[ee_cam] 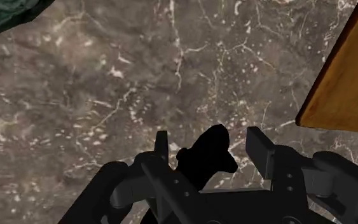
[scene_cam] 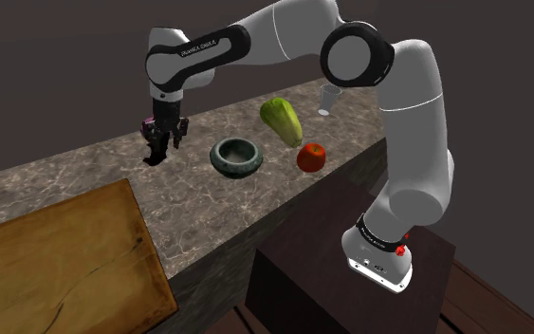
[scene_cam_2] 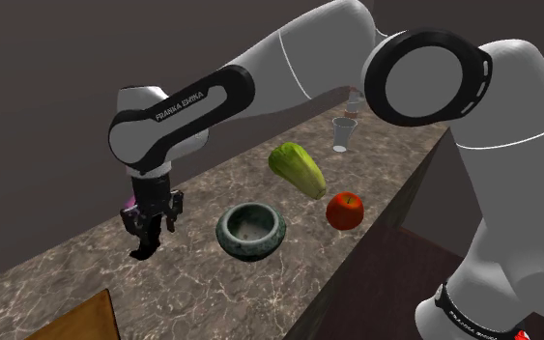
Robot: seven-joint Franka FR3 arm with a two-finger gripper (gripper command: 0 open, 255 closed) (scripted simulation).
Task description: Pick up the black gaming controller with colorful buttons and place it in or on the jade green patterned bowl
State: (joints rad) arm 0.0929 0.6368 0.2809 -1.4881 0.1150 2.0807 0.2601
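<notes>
Controller: we see the black gaming controller (ee_cam: 206, 159) as a dark shape between the two fingers, resting on the stone; its buttons are too dark for us to make out.
Gripper: the black gripper (ee_cam: 209, 135) is open around the controller and points down at the countertop, with the controller's end showing below the fingers in the shoulder view (scene_cam: 155, 157).
Bowl: the jade green bowl (scene_cam: 237, 157) stands upright on the counter, near the gripper toward the shoulder view's right.
Counter: we call it a brown veined marble countertop (scene_cam: 75, 180).
Board: a wooden cutting board (scene_cam: 56, 261) lies at the shoulder view's lower left.
Beyond the bowl: a green leafy vegetable (scene_cam: 281, 120), a red fruit (scene_cam: 311, 157) and a small clear glass (scene_cam: 329, 99).
</notes>
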